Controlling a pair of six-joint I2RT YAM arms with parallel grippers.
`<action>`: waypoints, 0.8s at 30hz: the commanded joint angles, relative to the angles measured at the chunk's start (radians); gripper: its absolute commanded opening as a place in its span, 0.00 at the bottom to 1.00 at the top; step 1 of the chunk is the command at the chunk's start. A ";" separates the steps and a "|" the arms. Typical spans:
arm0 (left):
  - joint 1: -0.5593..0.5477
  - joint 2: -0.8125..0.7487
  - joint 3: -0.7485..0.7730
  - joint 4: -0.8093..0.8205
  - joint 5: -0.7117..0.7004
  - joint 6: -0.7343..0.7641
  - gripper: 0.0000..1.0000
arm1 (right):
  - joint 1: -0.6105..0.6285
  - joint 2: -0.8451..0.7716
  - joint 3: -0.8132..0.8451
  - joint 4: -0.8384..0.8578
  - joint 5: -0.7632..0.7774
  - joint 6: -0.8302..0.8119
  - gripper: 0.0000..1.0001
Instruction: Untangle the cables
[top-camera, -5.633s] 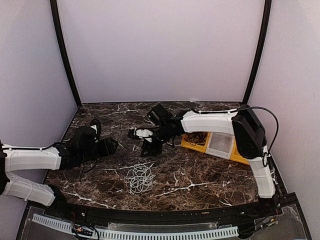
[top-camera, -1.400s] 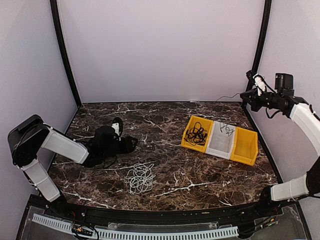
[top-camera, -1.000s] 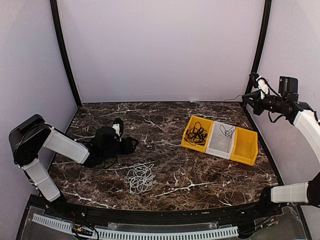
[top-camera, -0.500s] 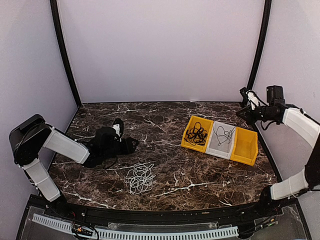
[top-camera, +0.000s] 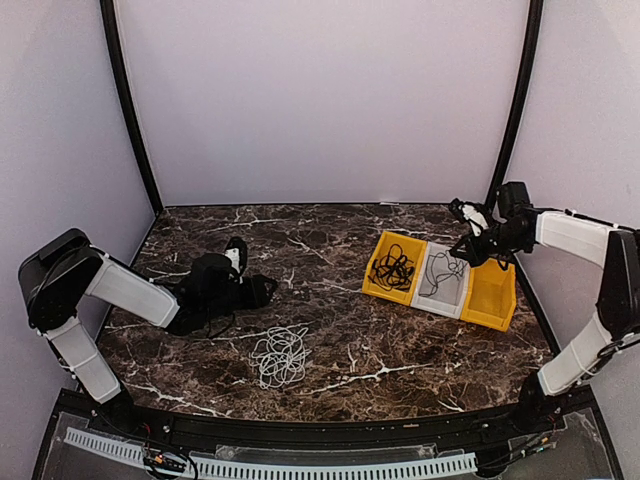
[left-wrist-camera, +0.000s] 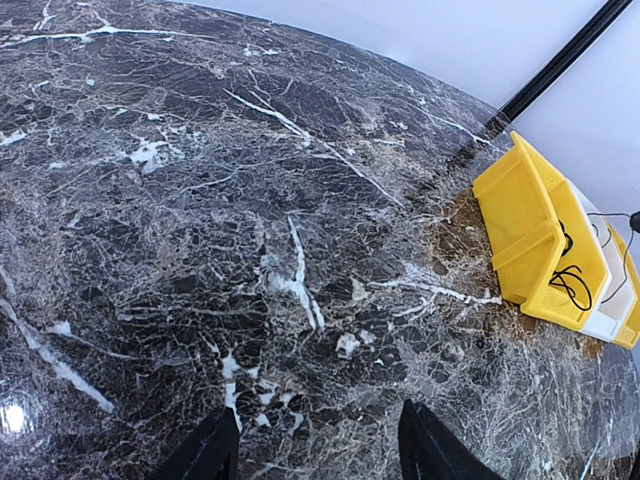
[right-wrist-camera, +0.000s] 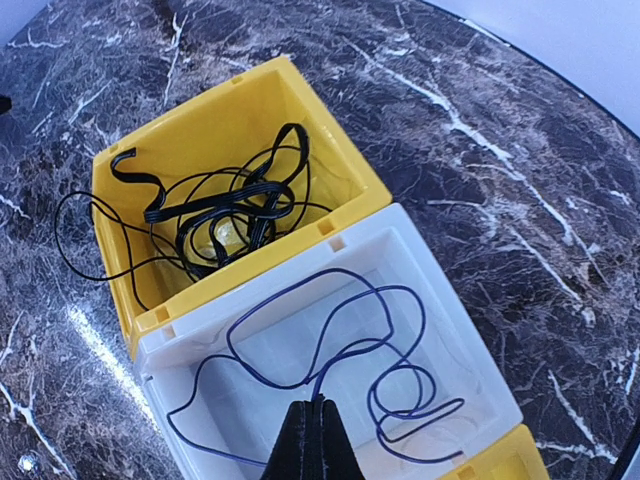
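Observation:
A pale tangle of grey-white cables (top-camera: 280, 357) lies on the marble near the front, left of centre. Black cables (right-wrist-camera: 225, 205) are bundled in the left yellow bin (top-camera: 383, 287). My right gripper (right-wrist-camera: 318, 405) is shut on a thin dark blue cable (right-wrist-camera: 341, 270), whose loops lie in the white bin (right-wrist-camera: 425, 245). In the top view that right gripper (top-camera: 465, 243) hangs just over the white bin (top-camera: 438, 296). My left gripper (top-camera: 262, 290) rests low over the table at the left. The left gripper (left-wrist-camera: 315, 445) is open with only marble between its fingers.
A second yellow bin (top-camera: 492, 290) adjoins the white one on the right; the row of bins sits at the right rear of the marble table (top-camera: 330, 240). In the left wrist view the bins (left-wrist-camera: 530, 235) show far to the right. Black frame posts stand at both rear corners.
My right arm came down from high at the rear right to just above the white bin, lowering the dark cable so its loops settled inside. The left arm moved a little to the right and down.

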 joint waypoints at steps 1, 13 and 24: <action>0.002 -0.021 0.002 -0.012 0.017 -0.005 0.57 | 0.039 0.052 0.038 0.002 0.093 0.040 0.00; 0.002 -0.078 0.007 -0.076 0.003 0.029 0.58 | 0.068 0.119 0.088 -0.048 0.149 0.061 0.07; 0.002 -0.146 0.054 -0.218 0.001 0.084 0.61 | 0.071 -0.113 0.052 -0.088 0.288 0.018 0.40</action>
